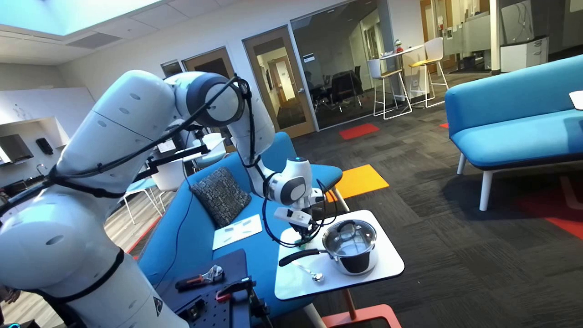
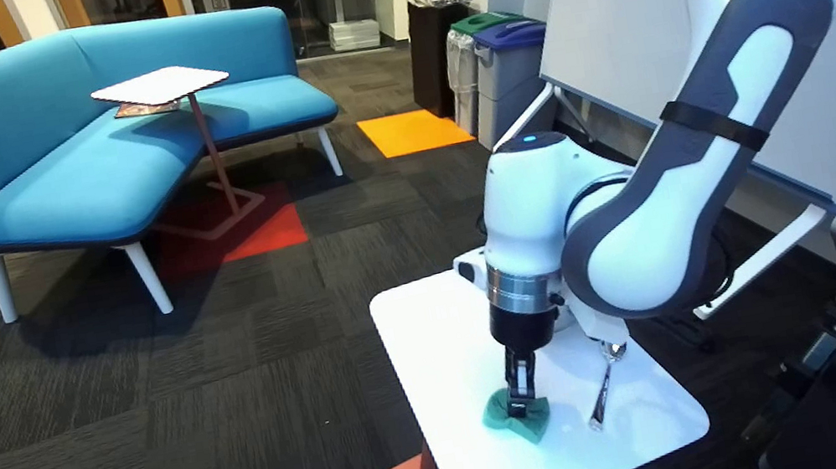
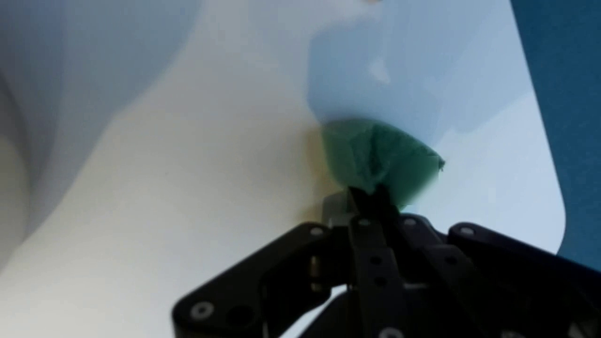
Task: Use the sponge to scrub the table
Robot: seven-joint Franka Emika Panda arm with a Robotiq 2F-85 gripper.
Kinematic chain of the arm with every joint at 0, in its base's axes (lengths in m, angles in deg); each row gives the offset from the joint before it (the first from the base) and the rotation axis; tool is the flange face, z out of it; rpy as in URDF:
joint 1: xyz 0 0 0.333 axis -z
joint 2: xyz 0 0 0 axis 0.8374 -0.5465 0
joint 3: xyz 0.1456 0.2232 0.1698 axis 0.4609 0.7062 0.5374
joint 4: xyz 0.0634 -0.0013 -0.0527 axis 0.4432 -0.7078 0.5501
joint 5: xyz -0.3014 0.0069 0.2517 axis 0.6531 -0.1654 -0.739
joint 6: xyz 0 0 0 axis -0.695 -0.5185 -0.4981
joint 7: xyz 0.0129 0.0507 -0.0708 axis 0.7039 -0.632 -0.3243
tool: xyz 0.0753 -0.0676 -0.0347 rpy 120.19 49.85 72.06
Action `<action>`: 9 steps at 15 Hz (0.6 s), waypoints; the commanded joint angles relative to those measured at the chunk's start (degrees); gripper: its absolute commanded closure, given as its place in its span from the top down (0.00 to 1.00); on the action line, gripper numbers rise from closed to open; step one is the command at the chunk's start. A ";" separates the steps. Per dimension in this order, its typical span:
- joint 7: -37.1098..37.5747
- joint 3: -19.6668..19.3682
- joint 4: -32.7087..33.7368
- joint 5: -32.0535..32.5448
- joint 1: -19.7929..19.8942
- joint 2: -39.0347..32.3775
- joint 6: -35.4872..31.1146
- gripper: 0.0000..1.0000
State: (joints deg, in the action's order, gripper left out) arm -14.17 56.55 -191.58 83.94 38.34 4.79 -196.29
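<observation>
The teal sponge (image 2: 533, 426) is pinched and bunched in the fingers of my gripper (image 2: 521, 406). It lies on the white table top (image 2: 440, 367), or very close to it. In the wrist view the sponge (image 3: 404, 155) fans out past the fingertips of the gripper (image 3: 368, 193), above the white table (image 3: 197, 188). The gripper points down and is shut on the sponge. In an exterior view only a sliver of the sponge (image 1: 300, 245) shows under the gripper (image 1: 304, 236), near the sofa side of the table (image 1: 294, 284).
A steel pot (image 1: 357, 263) with a glass lid stands on the table, its black handle (image 1: 298, 256) reaching toward the gripper. A spoon (image 2: 601, 397) lies near the sponge. A blue sofa (image 1: 264, 259) with a paper sheet (image 1: 237, 231) borders the table. A tool bench (image 1: 214, 294) stands near the arm's base.
</observation>
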 commanded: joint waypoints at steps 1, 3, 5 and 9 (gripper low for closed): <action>1.30 2.00 -8.34 -0.81 1.84 4.42 -2.98 0.01; 1.60 2.19 -10.30 -0.65 1.92 5.43 -4.31 0.01; 2.34 1.57 -12.10 -0.40 1.34 6.61 -6.26 0.01; 4.07 0.35 -17.52 0.08 0.12 10.35 -17.52 0.01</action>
State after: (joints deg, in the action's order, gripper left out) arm -12.71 58.08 -203.00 83.84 39.55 9.75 -206.90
